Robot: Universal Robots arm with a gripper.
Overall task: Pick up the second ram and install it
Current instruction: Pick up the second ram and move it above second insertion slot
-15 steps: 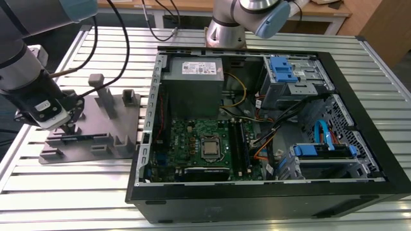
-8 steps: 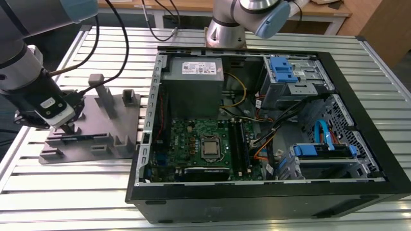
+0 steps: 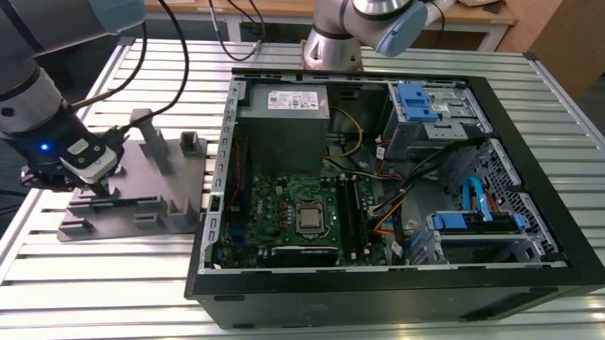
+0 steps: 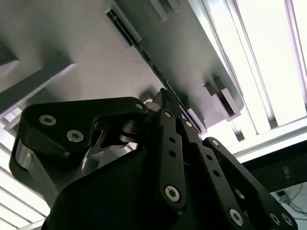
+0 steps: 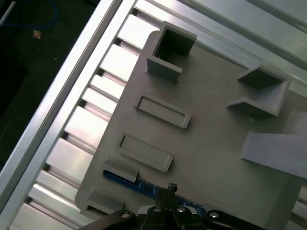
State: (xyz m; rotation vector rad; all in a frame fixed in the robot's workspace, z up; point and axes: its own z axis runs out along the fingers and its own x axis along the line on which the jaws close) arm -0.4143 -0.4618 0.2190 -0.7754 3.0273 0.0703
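In the second wrist view your gripper (image 4: 164, 97) has its two black fingers (image 4: 167, 125) drawn almost fully together, the tips pinched on the thin top edge of the second ram (image 4: 149, 62). The strip stands on edge in a slot of the grey tray (image 4: 96, 62), and only its narrow dark blue edge shows along the slot. In the first wrist view you see the same grip from the other side: the tips (image 5: 170, 188) meet on the blue strip (image 5: 136, 183), which runs along the tray's outer edge (image 5: 211, 120), with two shallow rectangular pockets and several raised blocks further in on the tray.

In the exterior view the gripper (image 3: 98, 188) is low over the tray (image 3: 142, 219), toward the exterior view's left, and the ram (image 3: 121, 203) lies as a dark line just beside the fingers. A tall upright post (image 3: 156, 142) of the tray rises just beside the wrist, and black cables (image 3: 180, 64) hang from the arm above it. The tray rests on the slatted metal table (image 3: 95, 283). To the exterior view's right, close to the tray, the open computer case (image 3: 378, 297) lies on its side with the green motherboard (image 3: 274, 195) exposed inside. Its black side wall stands between the tray and the board. A second arm's base (image 3: 331, 42) sits behind the case.
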